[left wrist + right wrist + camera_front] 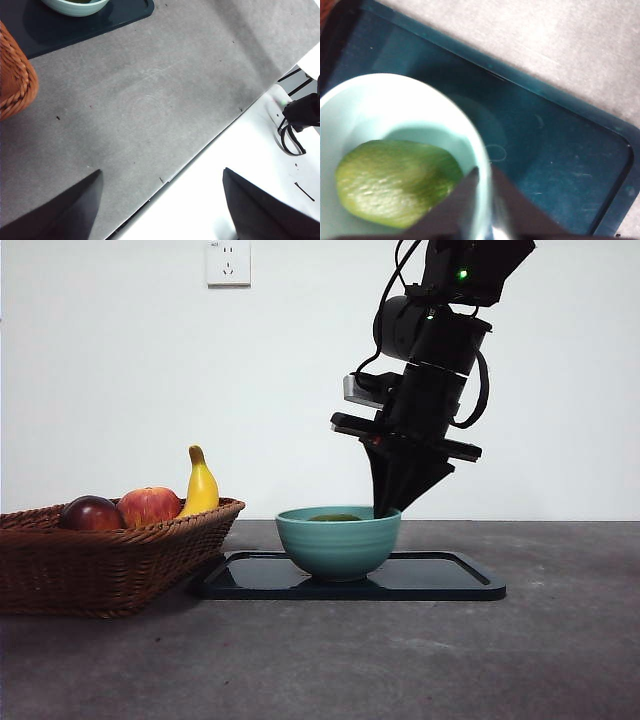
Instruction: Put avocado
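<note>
The olive-green avocado [335, 517] lies inside the teal bowl [338, 545], only its top showing over the rim. In the right wrist view the avocado [395, 182] rests on the bowl's floor [420, 82]. My right gripper [385, 508] hangs tilted with its tips at the bowl's right rim; its jaws [482, 172] are nearly closed about the rim, one finger inside the bowl and one outside. My left gripper [160, 200] is open and empty, away from the bowl over the table's edge.
The bowl stands on a dark tray [440, 575]. A wicker basket [100, 560] at the left holds a banana [201, 485], a red-yellow apple [150, 505] and a dark purple-red fruit [92, 512]. The basket's corner [12, 75] shows in the left wrist view.
</note>
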`<state>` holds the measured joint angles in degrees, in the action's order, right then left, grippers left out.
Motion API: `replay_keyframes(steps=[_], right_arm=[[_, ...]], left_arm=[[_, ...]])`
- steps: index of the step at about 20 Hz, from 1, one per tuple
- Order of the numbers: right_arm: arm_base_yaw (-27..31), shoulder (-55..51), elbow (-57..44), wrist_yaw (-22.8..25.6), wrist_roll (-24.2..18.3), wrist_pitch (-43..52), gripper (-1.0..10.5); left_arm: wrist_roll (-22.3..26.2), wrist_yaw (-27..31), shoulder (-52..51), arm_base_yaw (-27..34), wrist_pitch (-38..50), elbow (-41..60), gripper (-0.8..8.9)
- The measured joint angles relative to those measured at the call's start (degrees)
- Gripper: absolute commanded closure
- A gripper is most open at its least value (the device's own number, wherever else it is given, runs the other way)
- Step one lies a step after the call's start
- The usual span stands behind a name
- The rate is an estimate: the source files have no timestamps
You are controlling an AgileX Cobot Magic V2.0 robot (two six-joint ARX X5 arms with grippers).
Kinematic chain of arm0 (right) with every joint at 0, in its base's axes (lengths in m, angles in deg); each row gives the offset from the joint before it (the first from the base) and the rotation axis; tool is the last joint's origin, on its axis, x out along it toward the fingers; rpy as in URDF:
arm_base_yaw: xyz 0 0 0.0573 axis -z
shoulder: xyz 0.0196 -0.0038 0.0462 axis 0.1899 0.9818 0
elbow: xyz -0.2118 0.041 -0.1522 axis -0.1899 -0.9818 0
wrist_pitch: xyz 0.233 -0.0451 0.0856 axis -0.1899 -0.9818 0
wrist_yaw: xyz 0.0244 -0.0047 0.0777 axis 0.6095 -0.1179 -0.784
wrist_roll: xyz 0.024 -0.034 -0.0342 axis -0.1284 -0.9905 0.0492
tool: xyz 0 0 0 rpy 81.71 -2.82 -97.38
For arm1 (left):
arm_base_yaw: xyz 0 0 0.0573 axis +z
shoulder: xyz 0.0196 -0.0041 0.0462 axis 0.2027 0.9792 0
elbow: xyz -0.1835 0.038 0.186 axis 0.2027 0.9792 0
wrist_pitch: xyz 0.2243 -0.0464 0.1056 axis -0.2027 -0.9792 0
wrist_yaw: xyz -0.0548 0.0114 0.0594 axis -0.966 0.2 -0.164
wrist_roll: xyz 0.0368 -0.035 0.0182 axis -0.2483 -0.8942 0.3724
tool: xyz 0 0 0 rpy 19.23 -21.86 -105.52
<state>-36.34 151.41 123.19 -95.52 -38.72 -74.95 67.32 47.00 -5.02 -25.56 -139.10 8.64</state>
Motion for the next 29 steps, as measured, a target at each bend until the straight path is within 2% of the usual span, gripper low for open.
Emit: replay_keyframes(steps=[6,9,13,20,24,29], right_arm=[[0.0,0.0,0.0,0.4,0.2,0.0,7.2],[0.0,-1.8,0.0,4.0,0.3,-0.8,7.2],[0.0,-12.2,0.3,4.1,0.2,-3.3,7.2],[-2.0,-28.5,-0.3,3.8,-0.2,-14.6,7.1],[-4.1,-40.9,-8.6,3.5,-0.2,-13.5,7.1],[-8.6,-57.4,-26.5,-1.5,-0.2,-11.5,7.1]], left_arm=[[0.0,0.0,0.0,0.0,0.0,0.0,4.4],[0.0,0.0,0.0,0.0,0.0,0.0,4.4],[0.0,0.0,0.0,0.0,0.0,0.0,4.4],[0.0,0.0,0.0,0.0,0.0,0.0,4.4],[0.0,0.0,0.0,0.0,0.0,0.0,4.4],[0.2,0.0,0.0,0.0,0.0,0.0,4.4]])
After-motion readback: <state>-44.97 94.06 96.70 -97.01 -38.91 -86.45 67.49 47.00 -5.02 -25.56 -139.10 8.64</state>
